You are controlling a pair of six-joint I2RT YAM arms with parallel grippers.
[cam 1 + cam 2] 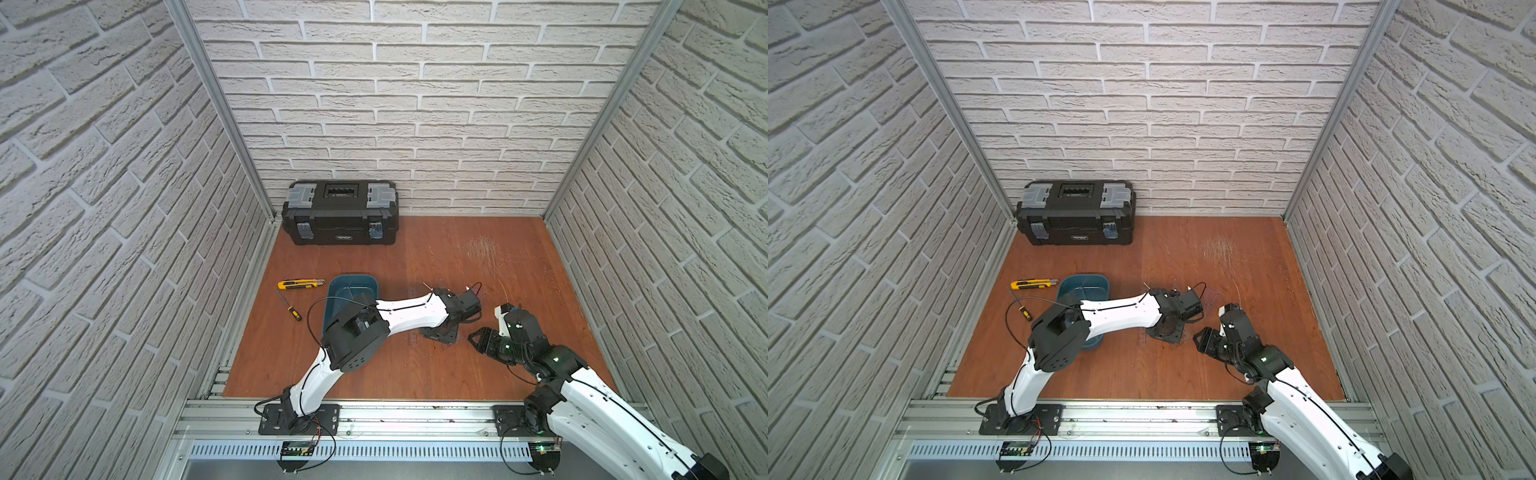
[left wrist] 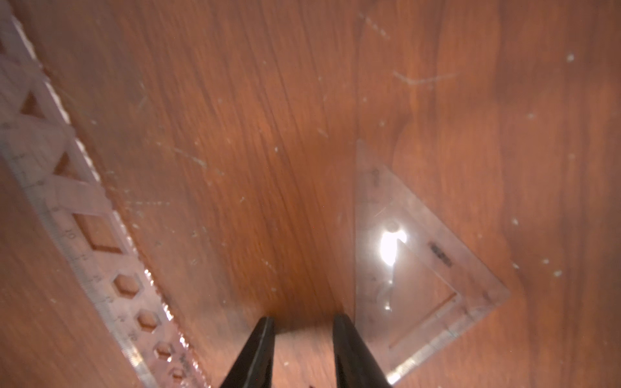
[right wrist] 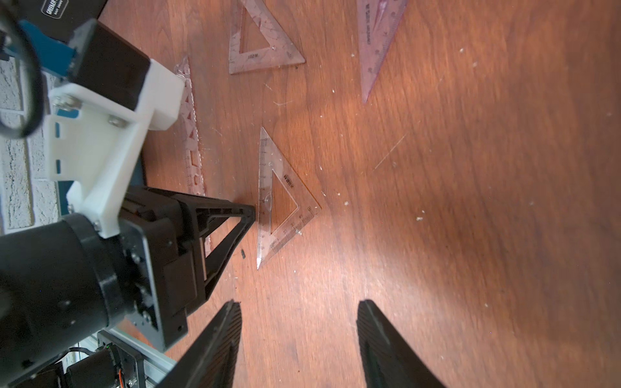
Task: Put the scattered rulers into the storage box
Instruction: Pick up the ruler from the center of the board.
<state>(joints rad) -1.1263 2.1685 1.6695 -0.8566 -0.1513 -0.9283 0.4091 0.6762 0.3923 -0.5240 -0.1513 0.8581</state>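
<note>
**Top views.** The toolbox (image 1: 340,212) had a small white label on its front, too small to read. The rulers hardly showed against the wooden board (image 1: 415,374). The storage box (image 1: 347,289) lay behind the left gripper (image 1: 440,334), back along its arm and half hidden under the forearm and elbow. The left arm reached out over the box, with the wrist bent so the gripper pointed down at the board. The right arm was folded. The right gripper (image 1: 477,340) was low and tilted downward, aimed at the left gripper, near it but apart. The utility knife (image 1: 300,284) and screwdriver (image 1: 289,306) lay past the box, on its side away from the left gripper.

**Left wrist.** The jaws were partly apart with only bare wood between them, so nothing was held. A clear set square (image 2: 374,255) lay flat just outside one fingertip. Its dark print was blurred and glare hid part of it. A straight ruler (image 2: 77,248) with stencil cut-outs lay well off past the other finger. "10" was readable on its scale, and both ends were cut off.

**Right wrist.** The right gripper's jaws were wide apart and held nothing. Ahead of it, the left gripper's tips stood at the long edge of the set square. Whether they touched it could not be told, and the print on the square was not surely legible. Farther ahead lay a second set square (image 3: 265,58) and a narrow purple-tinted set square (image 3: 373,50), both cut off. White lettering beginning "GREEN" showed on the black toolbox at the picture's edge, also cut off.
</note>
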